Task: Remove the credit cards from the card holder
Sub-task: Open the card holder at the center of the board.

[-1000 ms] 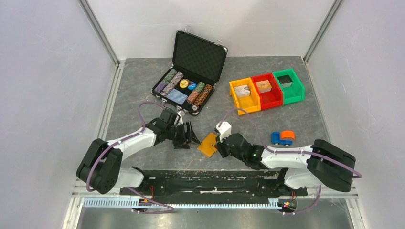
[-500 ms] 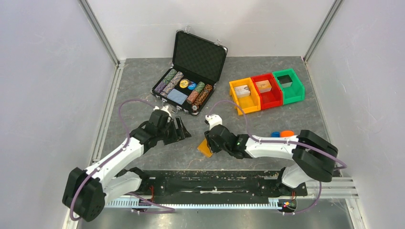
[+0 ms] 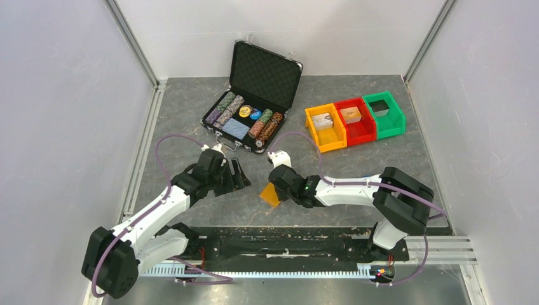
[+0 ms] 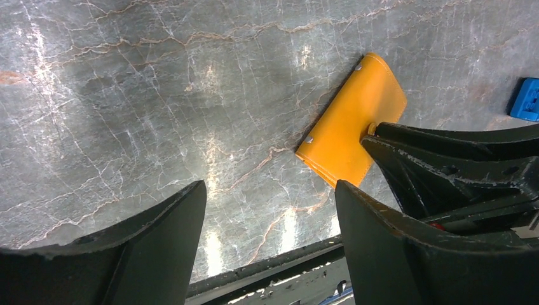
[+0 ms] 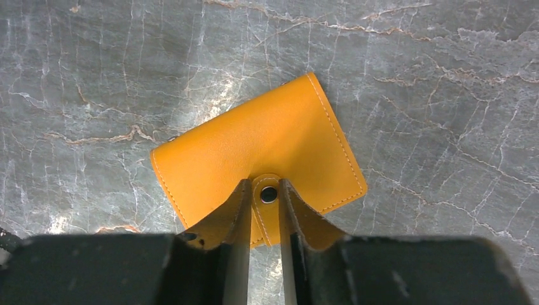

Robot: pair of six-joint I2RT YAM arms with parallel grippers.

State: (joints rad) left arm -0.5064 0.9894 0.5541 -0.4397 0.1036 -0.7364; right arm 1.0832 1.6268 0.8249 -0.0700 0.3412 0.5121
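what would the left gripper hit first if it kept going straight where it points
Probably the bare table, with the card holder lying off to the right in the wrist view; depth is unclear.

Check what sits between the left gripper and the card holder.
Nothing: only bare tabletop between left gripper and card holder, clearest in left wrist view.

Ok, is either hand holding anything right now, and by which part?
Right hand pinches the card holder by its snap tab; left hand is open, holding nothing.
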